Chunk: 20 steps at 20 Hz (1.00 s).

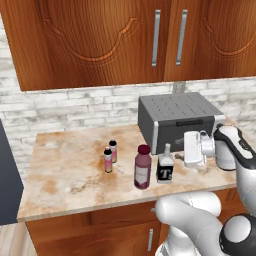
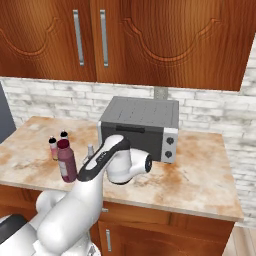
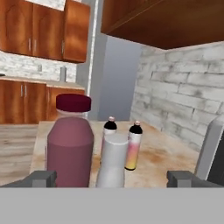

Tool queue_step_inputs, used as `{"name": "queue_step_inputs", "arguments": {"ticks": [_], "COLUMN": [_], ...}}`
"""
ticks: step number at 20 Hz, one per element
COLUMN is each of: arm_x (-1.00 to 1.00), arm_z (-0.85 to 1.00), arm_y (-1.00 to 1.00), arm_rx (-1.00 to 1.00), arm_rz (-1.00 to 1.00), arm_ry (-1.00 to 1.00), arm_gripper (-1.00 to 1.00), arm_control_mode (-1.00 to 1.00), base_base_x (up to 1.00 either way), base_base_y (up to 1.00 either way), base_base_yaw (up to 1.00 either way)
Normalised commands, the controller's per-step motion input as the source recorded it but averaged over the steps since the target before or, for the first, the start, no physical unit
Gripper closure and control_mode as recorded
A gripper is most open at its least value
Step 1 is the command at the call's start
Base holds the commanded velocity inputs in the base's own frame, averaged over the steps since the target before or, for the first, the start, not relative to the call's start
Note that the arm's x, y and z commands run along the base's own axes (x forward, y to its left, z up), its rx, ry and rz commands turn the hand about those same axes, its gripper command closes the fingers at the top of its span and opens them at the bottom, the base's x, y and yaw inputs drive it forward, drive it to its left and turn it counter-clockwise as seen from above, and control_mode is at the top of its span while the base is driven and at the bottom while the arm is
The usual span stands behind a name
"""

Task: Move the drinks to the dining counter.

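Observation:
Four drinks stand on a marble-topped cabinet point(image 1: 65, 180). The tall maroon bottle point(image 1: 143, 167) point(image 2: 66, 160) point(image 3: 70, 148) is nearest the front edge. Right of it is the black "T" bottle point(image 1: 165, 168), whose clear neck point(image 3: 114, 159) sits centred ahead of the hand. Two tiny pink black-capped bottles point(image 1: 108, 160) point(image 1: 113, 150) point(image 3: 134, 146) point(image 3: 109, 127) stand further left. My gripper point(image 1: 183, 150) point(image 3: 111, 179) is level, just right of the "T" bottle, pointing at it and open; its fingertips point(image 3: 41, 178) hold nothing. The dining counter is out of view.
A grey toaster oven point(image 1: 177, 120) point(image 2: 140, 127) sits against the brick wall right behind my hand, its side close on the right point(image 3: 212, 148). Wooden wall cabinets point(image 1: 125, 35) hang overhead. A dark appliance point(image 1: 7, 180) borders the counter's left end.

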Motion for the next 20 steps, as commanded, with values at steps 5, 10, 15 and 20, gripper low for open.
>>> {"name": "queue_step_inputs", "arguments": {"ticks": [5, 10, 15, 20], "arm_x": [0.19, 0.02, 0.0, 0.0], "arm_z": [-0.01, 0.0, -0.01, -0.08], "arm_y": [0.05, 0.2, 0.34, 0.25], "arm_rx": [0.01, 0.0, 0.0, 0.0], "arm_rz": [-0.04, -0.01, 0.0, 0.0], "arm_ry": [0.1, 0.04, 0.05, 0.06], "arm_gripper": [-1.0, -1.0, -1.0, -1.0], "arm_control_mode": [-1.0, -1.0, -1.0, -1.0], "base_base_x": [0.0, 0.0, 0.0, 0.0], "base_base_y": [0.0, 0.0, 0.0, 0.0], "base_base_yaw": [0.0, 0.0, 0.0, 0.0]}}
